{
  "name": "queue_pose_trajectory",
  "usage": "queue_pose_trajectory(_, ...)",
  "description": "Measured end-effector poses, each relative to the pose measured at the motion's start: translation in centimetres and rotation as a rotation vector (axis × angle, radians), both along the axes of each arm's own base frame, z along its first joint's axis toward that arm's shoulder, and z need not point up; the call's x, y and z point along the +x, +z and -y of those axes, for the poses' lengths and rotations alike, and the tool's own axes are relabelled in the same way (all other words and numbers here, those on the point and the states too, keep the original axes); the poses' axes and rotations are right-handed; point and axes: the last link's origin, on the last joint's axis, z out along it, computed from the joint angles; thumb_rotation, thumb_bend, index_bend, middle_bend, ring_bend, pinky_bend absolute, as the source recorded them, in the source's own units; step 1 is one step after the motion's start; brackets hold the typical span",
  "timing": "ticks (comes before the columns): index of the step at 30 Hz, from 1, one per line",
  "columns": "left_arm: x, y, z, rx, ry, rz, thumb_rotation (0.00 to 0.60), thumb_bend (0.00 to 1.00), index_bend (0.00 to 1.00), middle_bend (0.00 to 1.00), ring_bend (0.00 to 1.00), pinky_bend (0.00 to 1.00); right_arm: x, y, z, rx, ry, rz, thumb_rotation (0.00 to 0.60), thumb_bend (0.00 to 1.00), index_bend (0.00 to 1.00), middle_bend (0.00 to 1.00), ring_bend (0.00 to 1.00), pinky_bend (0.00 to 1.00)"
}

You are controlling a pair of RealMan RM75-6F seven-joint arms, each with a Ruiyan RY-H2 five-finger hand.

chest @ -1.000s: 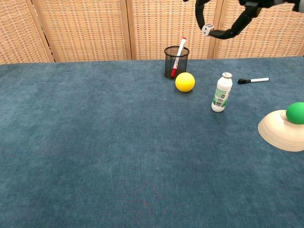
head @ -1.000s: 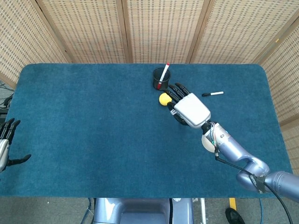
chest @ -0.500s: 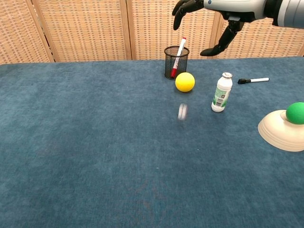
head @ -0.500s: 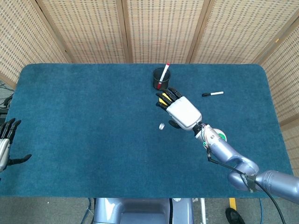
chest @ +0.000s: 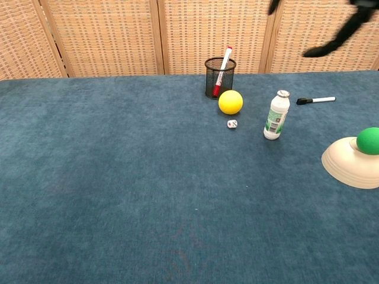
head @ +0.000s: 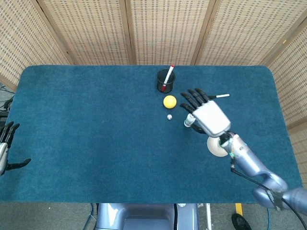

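The left hand (head: pixel 5 148) waits spread and empty at the table's (head: pixel 86 124) edge. The die (chest: pixel 232 124) lies just below the yellow ball (chest: pixel 230 102): small, hard, light, likely best pinched across opposite faces. The right hand (head: pixel 204 112) hovers spread, empty, over the bottle (chest: pixel 275 115).

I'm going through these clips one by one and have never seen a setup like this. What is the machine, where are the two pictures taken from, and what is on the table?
It is a two-armed robot with human-like hands, steered by a person. One picture looks down from its head, the other looks forward from its chest.

On the blue table stand a black mesh cup with a red-tipped marker in it, a yellow ball, a small white die, a white bottle, a black-capped marker lying flat, and a cream dish holding a green ball.

The right hand hovers above the bottle, fingers spread, holding nothing. The left hand waits at the table's left edge, also empty.
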Motion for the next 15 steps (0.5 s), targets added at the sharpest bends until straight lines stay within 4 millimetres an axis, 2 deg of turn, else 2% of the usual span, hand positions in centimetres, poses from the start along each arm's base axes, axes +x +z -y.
queue_pose_trajectory(2, 0.1, 0.0, 0.1, 0.001, -0.005, 0.000, 0.600, 0.00, 0.00, 0.00, 0.00, 0.00, -2.3, 1.0, -1.3, -0.038, -0.034, 0.021, 0.600, 0.01, 0.13, 0.00, 0.00, 0.08)
queue_pose_trajectory(8, 0.2, 0.0, 0.8, 0.014, -0.017, -0.005, 0.600, 0.00, 0.00, 0.00, 0.00, 0.00, -10.1, 2.5, -6.0, -0.112, -0.214, 0.090, 0.600, 0.00, 0.06, 0.00, 0.00, 0.04)
queue_pose_trajectory(11, 0.3, 0.0, 1.1, 0.022, -0.025, -0.009, 0.600, 0.00, 0.00, 0.00, 0.00, 0.00, -12.9, 2.4, -7.6, -0.123, -0.290, 0.141, 0.600, 0.00, 0.02, 0.00, 0.00, 0.01)
queue_pose_trajectory(15, 0.4, -0.1, 1.3, 0.021, -0.043, -0.035, 0.600, 0.00, 0.00, 0.00, 0.00, 0.00, -15.4, 2.3, -9.2, -0.185, -0.334, 0.157, 0.600, 0.00, 0.00, 0.00, 0.00, 0.00)
